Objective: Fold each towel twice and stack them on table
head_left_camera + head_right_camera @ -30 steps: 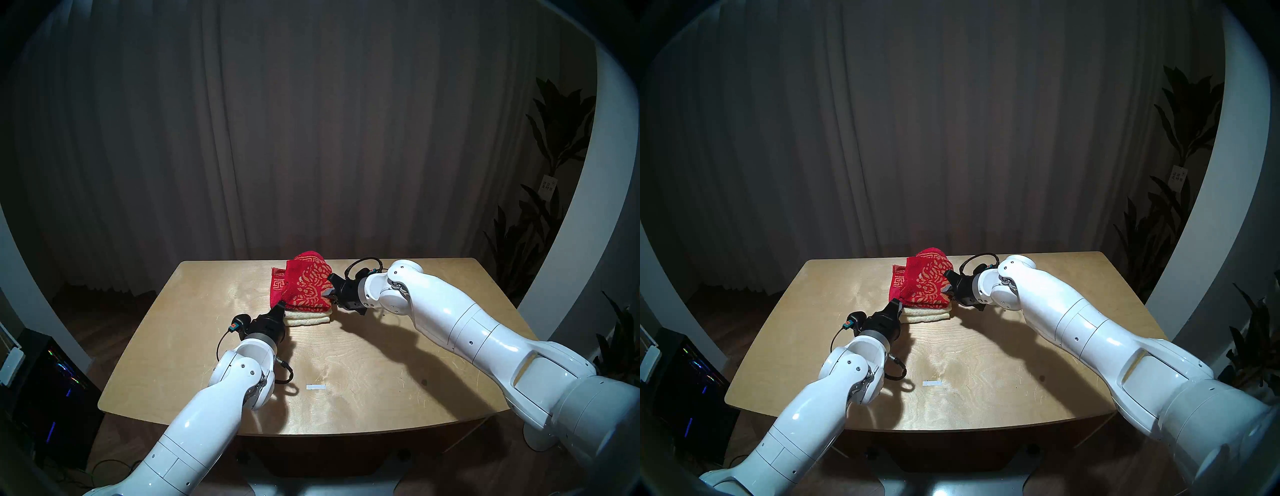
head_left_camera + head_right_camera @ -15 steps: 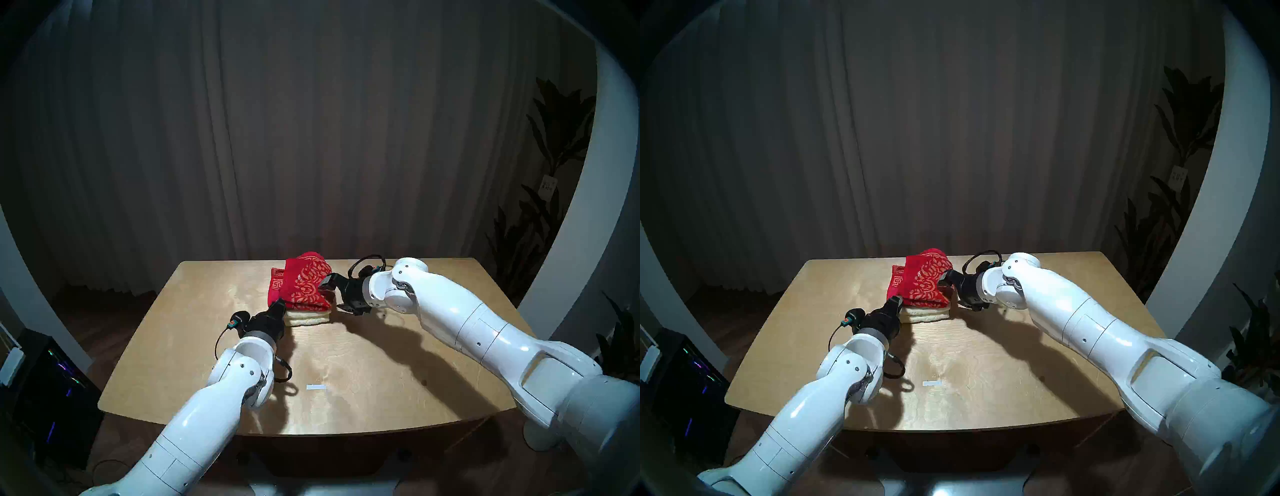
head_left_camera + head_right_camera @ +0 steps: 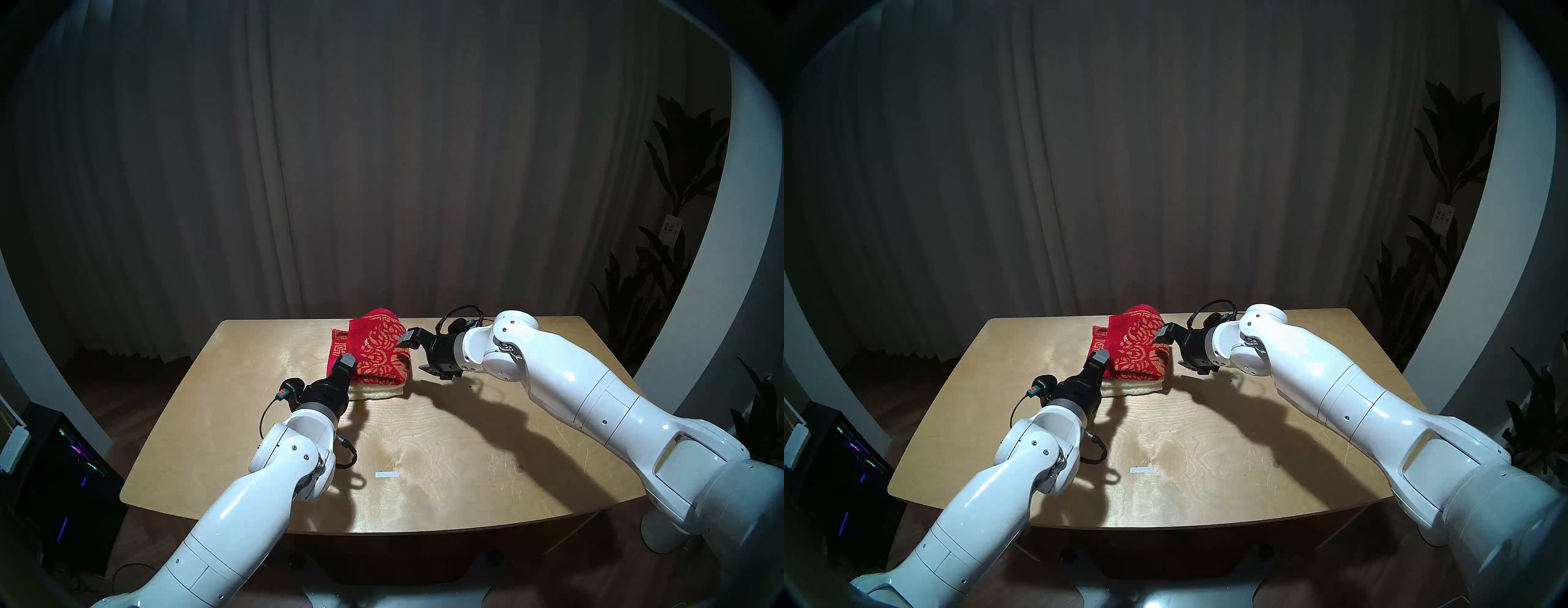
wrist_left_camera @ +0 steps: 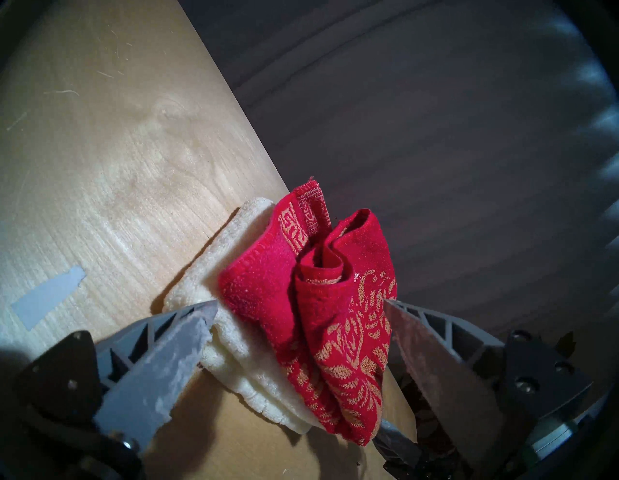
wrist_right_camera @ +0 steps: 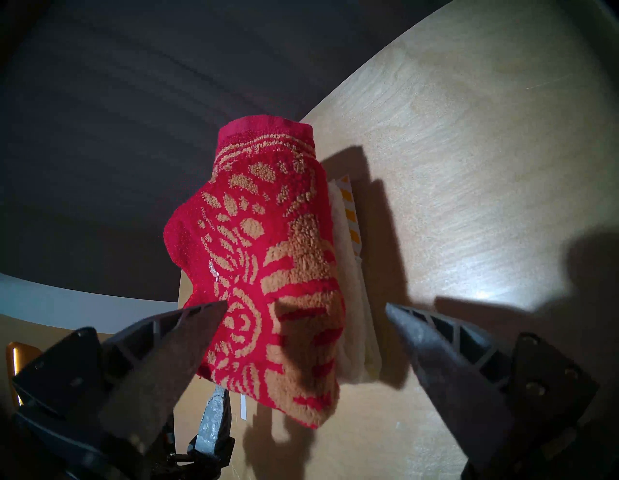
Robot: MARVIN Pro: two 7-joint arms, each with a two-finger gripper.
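The red towel with its gold pattern lies on top of the folded cream towel, toward the far side of the desk, a little left of its middle. The red one is loosely bunched: its far part humps up and one bordered flap sticks out to the left, while the cream one below is flat and neatly layered.

The left tool sits at the near left corner of the stack with its fingers spread, gripping nothing; in the left wrist view the stack's corner lies between the two fingers. The right tool is at the stack's right side, likewise spread and empty, one finger over the red towel's right edge. A strip of white tape lies on the desk's near part.
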